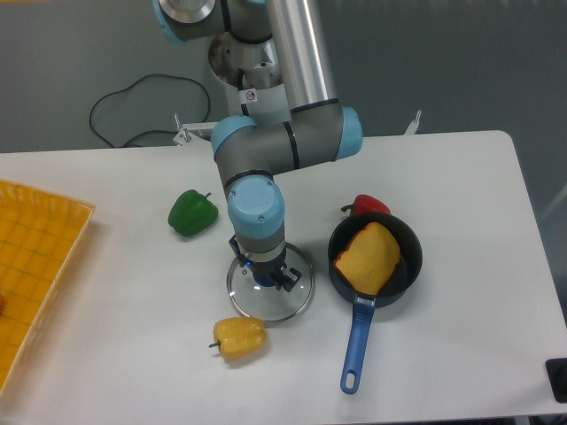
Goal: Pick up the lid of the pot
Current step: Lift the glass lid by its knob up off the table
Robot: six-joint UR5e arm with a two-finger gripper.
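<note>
The pot lid (290, 303), a round clear disc with a metal rim and a blue knob (263, 278), is shown below the arm (257, 199) at the near middle of the table (469, 354). The pincer (263, 268) is pointed down over the lid, its fingers parted to either side of the knob; whether the knob is gripped, or the lid raised, cannot be told. With the lid as centre and the top of the view as twelve, a green pepper (192, 213) is found between ten and eleven o'clock, and a yellow pepper (239, 337) at seven, close by the rim. A black pan (409, 257) is placed just beside the lid, between two and three; an orange item (368, 259) is held in it, and its blue handle (357, 345) is directed just past six. Beyond the pan, a red pepper (368, 205) is seen near two. An orange crate (40, 274) is partly shown at nine.
</note>
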